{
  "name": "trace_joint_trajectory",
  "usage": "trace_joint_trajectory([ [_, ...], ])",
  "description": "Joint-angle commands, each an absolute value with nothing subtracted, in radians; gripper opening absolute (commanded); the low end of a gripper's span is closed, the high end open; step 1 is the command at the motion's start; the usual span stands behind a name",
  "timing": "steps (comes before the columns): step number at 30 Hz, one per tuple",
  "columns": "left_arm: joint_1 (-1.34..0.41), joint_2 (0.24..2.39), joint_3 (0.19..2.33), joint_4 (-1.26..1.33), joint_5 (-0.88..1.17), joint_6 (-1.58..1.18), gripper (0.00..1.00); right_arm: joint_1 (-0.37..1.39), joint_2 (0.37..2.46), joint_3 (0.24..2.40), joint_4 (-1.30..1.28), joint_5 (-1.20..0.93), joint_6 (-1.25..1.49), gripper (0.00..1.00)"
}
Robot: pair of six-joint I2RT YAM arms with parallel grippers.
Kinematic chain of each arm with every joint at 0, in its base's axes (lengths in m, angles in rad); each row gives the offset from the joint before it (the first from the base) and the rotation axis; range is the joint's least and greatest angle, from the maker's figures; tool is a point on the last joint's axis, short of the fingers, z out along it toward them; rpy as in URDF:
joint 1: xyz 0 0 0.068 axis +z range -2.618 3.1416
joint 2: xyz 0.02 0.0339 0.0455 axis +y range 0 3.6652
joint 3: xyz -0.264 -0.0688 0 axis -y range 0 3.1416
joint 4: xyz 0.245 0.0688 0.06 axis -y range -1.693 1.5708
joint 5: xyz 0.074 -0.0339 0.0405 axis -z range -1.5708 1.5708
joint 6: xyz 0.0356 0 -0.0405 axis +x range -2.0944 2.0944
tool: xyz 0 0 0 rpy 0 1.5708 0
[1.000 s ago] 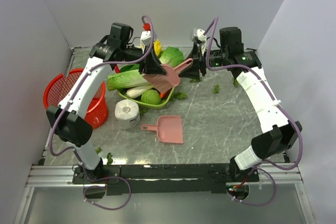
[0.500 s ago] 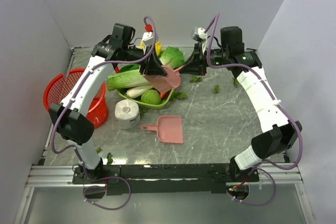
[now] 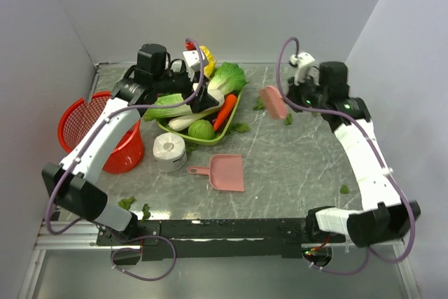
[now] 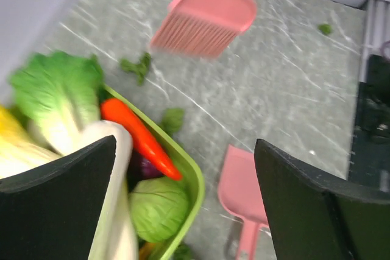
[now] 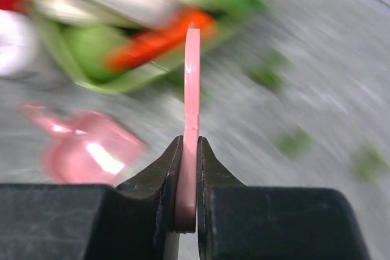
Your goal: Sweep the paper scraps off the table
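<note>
The right gripper (image 5: 189,150) pinches the brush (image 3: 273,101) by its handle; green scraps (image 3: 288,118) lie on the table well below it.

Bright, even light; behind the sharp brush (image 5: 192,120) the right wrist view smears, seemingly from motion.

Grey marbled table (image 3: 294,159).
- 9 o'clock edge: red basket (image 3: 77,120), standing upright.
- 11 o'clock: green tray (image 3: 210,139), loaded with vegetables.
- Just beside the tray's near corner: white paper roll (image 3: 169,150), on end, near the basket.
- Centre: pink dustpan (image 3: 224,171), lying flat, handle toward 9 o'clock.
- Green scraps are scattered: one (image 3: 238,128) against the tray's 3 o'clock side, two at 1 o'clock (image 3: 288,118), one at 4 o'clock (image 3: 344,189), and a pair at 7 o'clock (image 3: 127,202) near the front edge.
</note>
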State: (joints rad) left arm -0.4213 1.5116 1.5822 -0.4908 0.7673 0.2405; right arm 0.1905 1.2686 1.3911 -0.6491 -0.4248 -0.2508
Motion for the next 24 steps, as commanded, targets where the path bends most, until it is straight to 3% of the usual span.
trace_joint_trajectory([
  [1,-0.456,1.437,1.546,-0.417,0.646,0.340,0.99,0.114,1.138,1.345,-0.774,-0.052,-0.394,0.00],
  [5,-0.485,1.419,1.487,-0.436,0.667,0.383,0.99,0.016,1.127,1.281,-0.996,0.127,-0.460,0.00],
  [12,-0.572,1.434,1.431,-0.508,0.588,0.548,0.98,-0.220,1.092,1.118,-1.086,0.296,-0.479,0.00],
  [18,-0.578,1.453,1.439,-0.496,0.617,0.528,0.96,-0.273,1.124,1.042,-1.123,0.292,-0.437,0.00],
  [24,-0.577,1.465,1.456,-0.535,0.617,0.555,0.96,-0.279,1.155,1.023,-1.170,0.095,-0.345,0.00],
])
